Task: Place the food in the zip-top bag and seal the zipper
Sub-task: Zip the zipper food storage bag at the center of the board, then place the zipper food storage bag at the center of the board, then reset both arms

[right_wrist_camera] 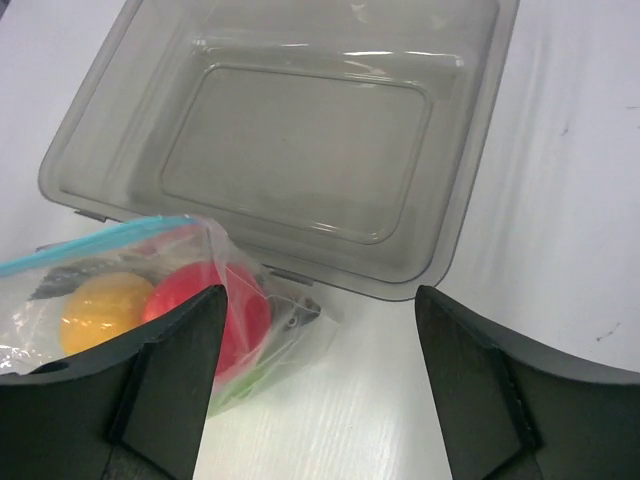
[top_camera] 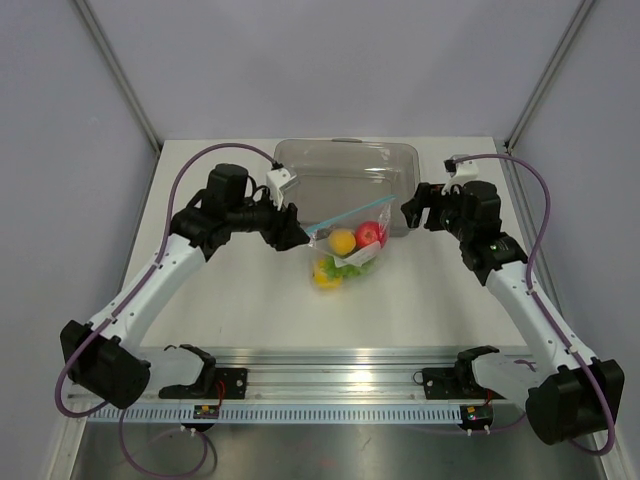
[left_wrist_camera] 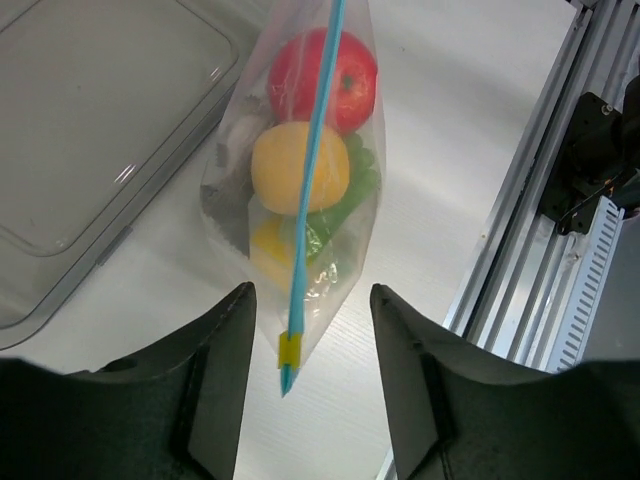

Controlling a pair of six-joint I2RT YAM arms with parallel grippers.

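Observation:
The clear zip-top bag rests on the table with the food inside: a red fruit, an orange-yellow fruit, green pieces, a yellow fruit low down and a grey fish. Its teal zipper runs along the top edge and has a small yellow tab at the near end. My left gripper is open, one finger on each side of that zipper end, not touching it. My right gripper is open and empty beside the bag's right end.
A rigid grey-clear tray stands empty just behind the bag and fills the top of the right wrist view. The aluminium rail runs along the table's near edge.

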